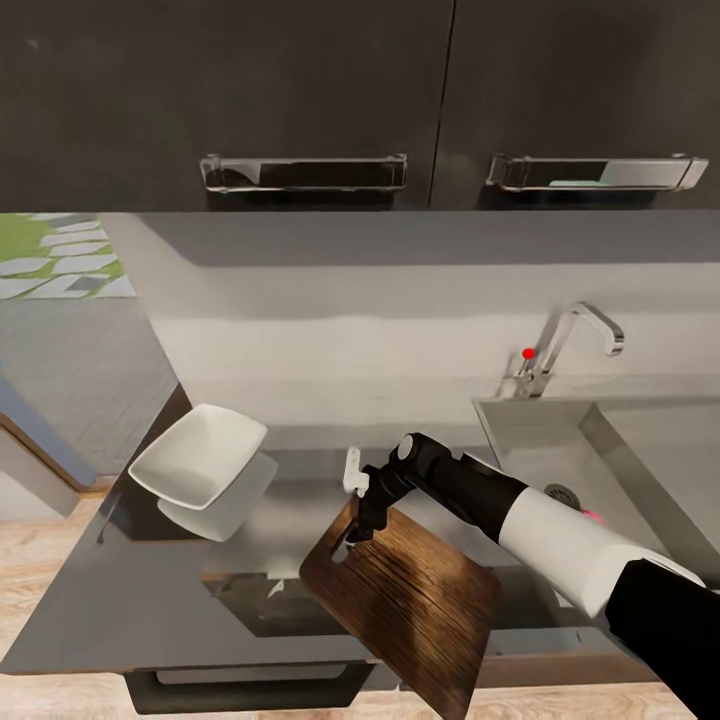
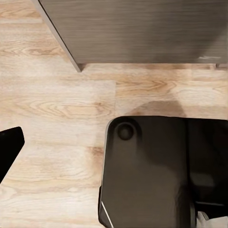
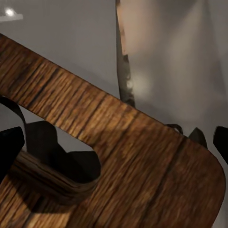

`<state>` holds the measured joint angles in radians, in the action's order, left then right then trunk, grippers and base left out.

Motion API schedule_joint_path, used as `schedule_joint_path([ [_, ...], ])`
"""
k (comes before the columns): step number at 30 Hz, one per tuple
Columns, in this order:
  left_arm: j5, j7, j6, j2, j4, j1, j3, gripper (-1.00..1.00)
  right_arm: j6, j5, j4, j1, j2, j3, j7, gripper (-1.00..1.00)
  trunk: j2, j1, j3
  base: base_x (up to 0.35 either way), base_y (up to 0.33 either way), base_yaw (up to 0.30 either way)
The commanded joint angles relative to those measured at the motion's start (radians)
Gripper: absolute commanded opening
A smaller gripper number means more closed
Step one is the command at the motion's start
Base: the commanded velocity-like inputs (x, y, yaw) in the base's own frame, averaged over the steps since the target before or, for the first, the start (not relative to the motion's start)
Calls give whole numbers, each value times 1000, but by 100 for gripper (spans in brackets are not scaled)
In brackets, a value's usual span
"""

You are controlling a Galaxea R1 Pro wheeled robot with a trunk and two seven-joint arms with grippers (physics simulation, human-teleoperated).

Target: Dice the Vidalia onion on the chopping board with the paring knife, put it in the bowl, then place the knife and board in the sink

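The dark wood chopping board (image 1: pixel 415 600) lies askew on the countertop (image 1: pixel 130 610), its near corner past the front edge. My right gripper (image 1: pixel 362 520) is over the board's slotted end, jaws open. In the right wrist view one finger (image 3: pixel 10 149) is at the oval slot (image 3: pixel 57 156) and the other is just off the board's corner. The white bowl (image 1: pixel 200 452) stands to the left. A small pink spot (image 1: pixel 594 517) shows in the sink (image 1: pixel 520 440) behind my forearm.
The chrome tap (image 1: pixel 565 345) with its red-tipped lever rises behind the sink. Dark wall cabinets with bar handles (image 1: pixel 305 172) hang above the counter. One finger (image 2: pixel 8 149) of my left gripper hangs over the wood floor beside the robot's dark base (image 2: pixel 156 175).
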<state>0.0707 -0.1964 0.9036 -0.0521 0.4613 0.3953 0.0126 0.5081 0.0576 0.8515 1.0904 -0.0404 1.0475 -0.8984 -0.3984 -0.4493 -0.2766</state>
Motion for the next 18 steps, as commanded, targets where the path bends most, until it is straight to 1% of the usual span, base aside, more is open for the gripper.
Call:
schedule_joint_path([
  [1, 8, -9, 0, 0, 2, 0, 1, 100, 4, 11, 1, 0, -1, 3, -5, 100, -2, -1, -3, 0, 0, 0],
  [18, 8, -9, -1, 0, -9, 0, 1, 100, 3, 13, 1, 0, -1, 3, 4, 100, -2, -1, -10, 0, 0, 0],
])
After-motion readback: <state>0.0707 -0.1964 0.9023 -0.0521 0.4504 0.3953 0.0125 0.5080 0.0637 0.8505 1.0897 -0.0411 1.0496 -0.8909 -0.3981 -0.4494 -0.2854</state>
